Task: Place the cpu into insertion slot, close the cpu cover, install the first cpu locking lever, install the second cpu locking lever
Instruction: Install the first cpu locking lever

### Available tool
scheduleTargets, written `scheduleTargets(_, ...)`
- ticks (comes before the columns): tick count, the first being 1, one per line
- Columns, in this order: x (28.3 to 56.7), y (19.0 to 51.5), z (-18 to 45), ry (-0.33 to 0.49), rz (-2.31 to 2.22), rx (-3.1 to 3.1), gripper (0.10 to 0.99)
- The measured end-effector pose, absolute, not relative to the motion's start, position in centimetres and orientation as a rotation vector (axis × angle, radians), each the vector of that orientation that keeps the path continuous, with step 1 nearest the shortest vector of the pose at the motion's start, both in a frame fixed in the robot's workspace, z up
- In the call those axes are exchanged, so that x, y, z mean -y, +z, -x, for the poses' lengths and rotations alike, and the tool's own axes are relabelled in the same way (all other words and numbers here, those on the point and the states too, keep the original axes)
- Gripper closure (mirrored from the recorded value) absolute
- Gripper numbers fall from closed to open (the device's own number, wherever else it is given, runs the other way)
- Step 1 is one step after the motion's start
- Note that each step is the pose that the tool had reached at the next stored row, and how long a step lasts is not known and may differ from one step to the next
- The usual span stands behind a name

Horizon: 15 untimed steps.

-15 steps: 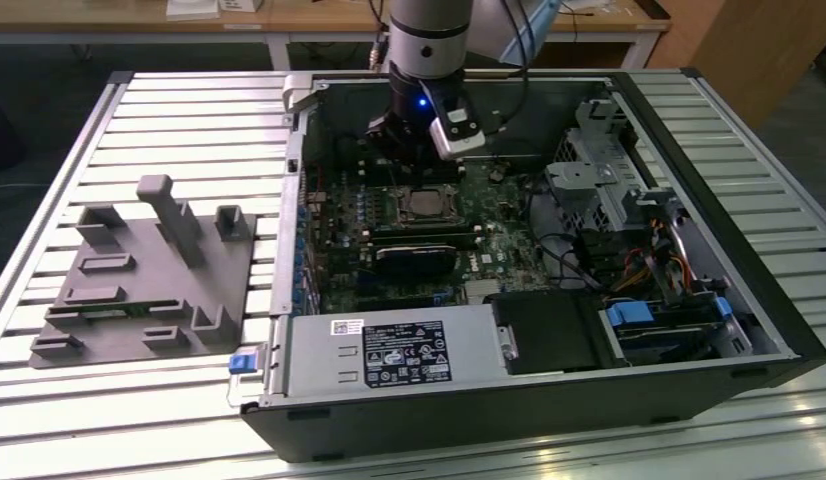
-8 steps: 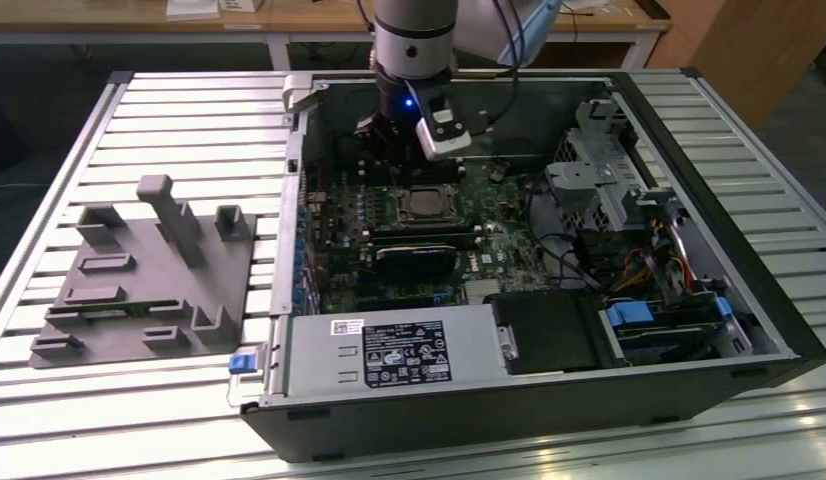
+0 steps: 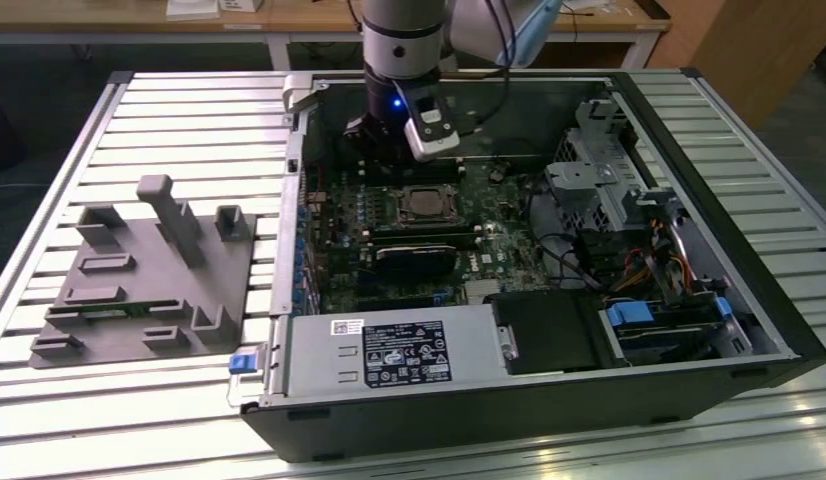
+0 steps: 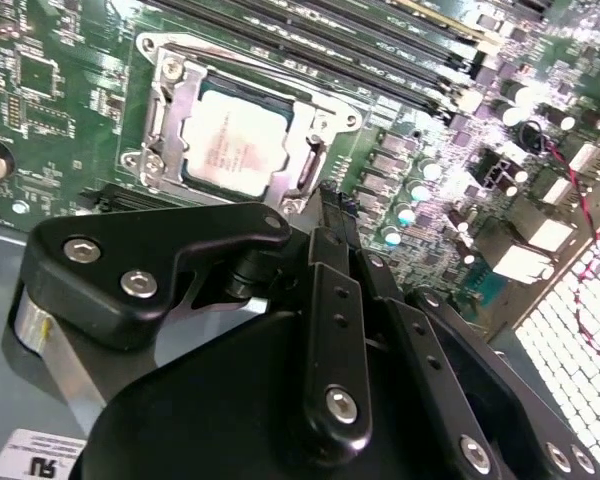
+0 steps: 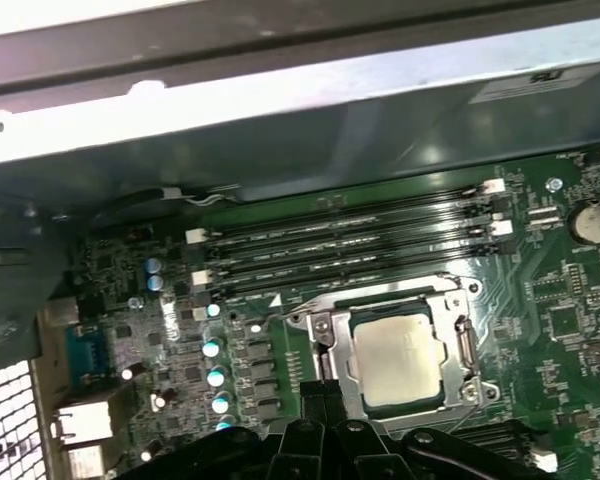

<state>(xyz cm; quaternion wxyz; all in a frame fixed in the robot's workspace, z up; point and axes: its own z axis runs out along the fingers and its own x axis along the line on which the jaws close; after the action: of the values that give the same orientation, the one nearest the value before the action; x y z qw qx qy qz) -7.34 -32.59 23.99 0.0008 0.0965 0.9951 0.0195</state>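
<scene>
The cpu [image 4: 235, 140] lies flat in the insertion slot [image 4: 155, 120] on the green board, its dull silver top showing. The cpu cover [image 4: 185, 92] is down around it as a silvery frame. The same cpu [image 5: 400, 358] and cover [image 5: 325, 335] show in the first wrist view, and the slot [image 3: 420, 206] in the exterior view. My gripper [image 4: 330, 205] hangs above the board just beside the slot, fingers pressed together and holding nothing. Its fingertips [image 5: 320, 392] sit near one edge of the cover. A thin metal lever [image 5: 467, 345] runs along the slot's other side.
Long black memory slots [image 5: 350, 245] run beside the slot, toward the case wall [image 5: 310, 110]. A black card [image 3: 416, 255], a power supply [image 3: 386, 355] and drive cages [image 3: 613, 190] crowd the open case. A grey fixture [image 3: 146, 270] stands on the slatted table at the exterior view's left.
</scene>
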Motion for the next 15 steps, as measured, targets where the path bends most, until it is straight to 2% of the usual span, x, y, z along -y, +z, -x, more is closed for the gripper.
scheduleTargets(11, 32.6, 24.0, 8.7, 0.063, -0.303, -3.125, 0.98)
scheduleTargets(15, 32.6, 24.0, 8.9, 0.115, -0.303, -3.126, 0.98)
